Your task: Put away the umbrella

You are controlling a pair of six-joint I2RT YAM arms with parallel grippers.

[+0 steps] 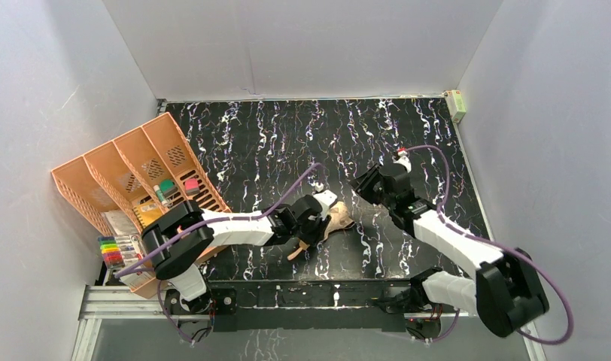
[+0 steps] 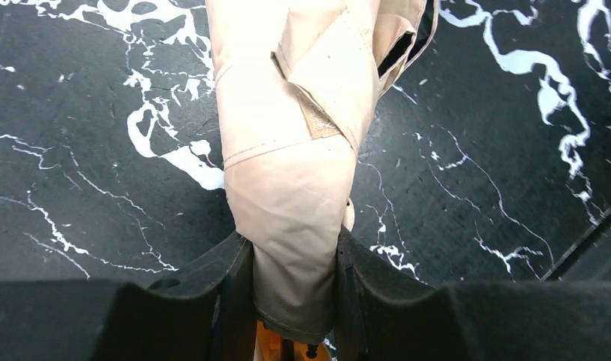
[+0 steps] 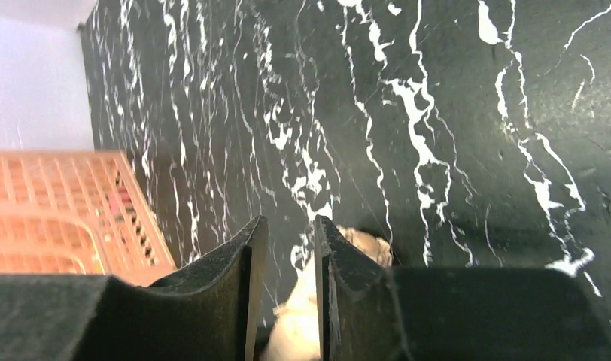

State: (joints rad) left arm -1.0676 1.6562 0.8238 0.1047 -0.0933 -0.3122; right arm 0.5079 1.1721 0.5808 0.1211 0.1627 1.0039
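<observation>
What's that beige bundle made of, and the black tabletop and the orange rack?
The umbrella looks like thin matte beige fabric: soft creases, stitched seams. The table top is glossy black with white marble-like veins, perhaps printed laminate or a mat; stone cannot be ruled out. The organizer looks like moulded orange plastic, with perforated walls.

Umbrella (image 2: pixel 291 173): far end cut off at left wrist view's top edge; near end cut off at its bottom edge, beyond left gripper (image 2: pixel 293 248) fingers. Orange organizer (image 3: pixel 54 203): blurred.
</observation>
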